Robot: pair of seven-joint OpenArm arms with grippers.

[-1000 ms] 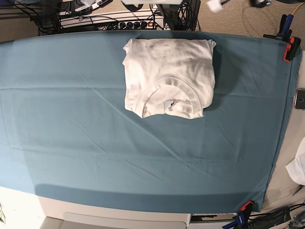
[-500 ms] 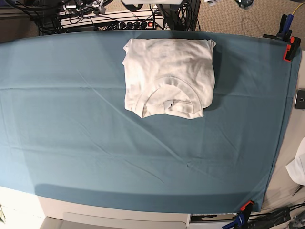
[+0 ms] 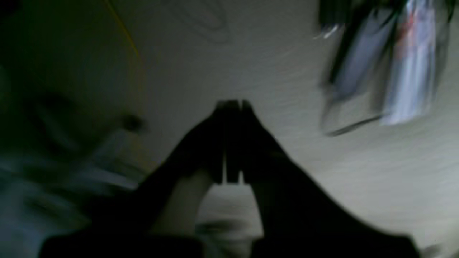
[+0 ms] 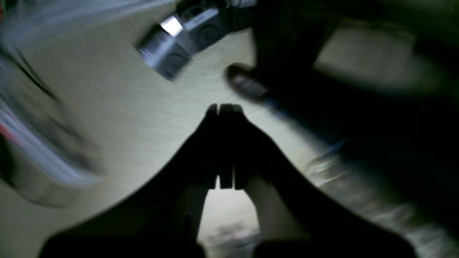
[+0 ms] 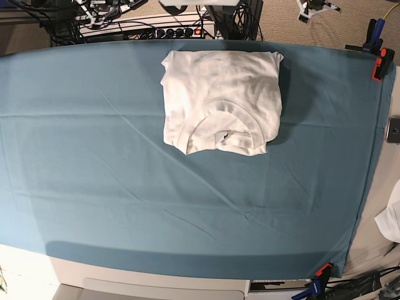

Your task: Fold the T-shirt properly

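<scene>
The white T-shirt (image 5: 220,101) lies folded into a compact rectangle on the teal table cloth (image 5: 125,187), at the back centre, with its ribbed collar facing the front. Neither gripper is near it. In the left wrist view, my left gripper (image 3: 232,104) is shut and empty, a dark shape over blurred beige floor. My right gripper (image 4: 223,105) is likewise shut with nothing between its fingers, above floor and blurred equipment in the right wrist view. In the base view, only small pale parts at the top edge hint at the arms.
Behind the table run a power strip (image 5: 181,30) and tangled cables. Orange and blue clamps (image 5: 380,62) (image 5: 319,275) pin the cloth at the right corners. A phone (image 5: 394,130) and a small white fabric scrap (image 5: 391,219) lie off the cloth's right edge.
The T-shirt has not moved. Small pale and dark parts along the top edge of the base view have shifted, and both wrist views are motion-blurred.
</scene>
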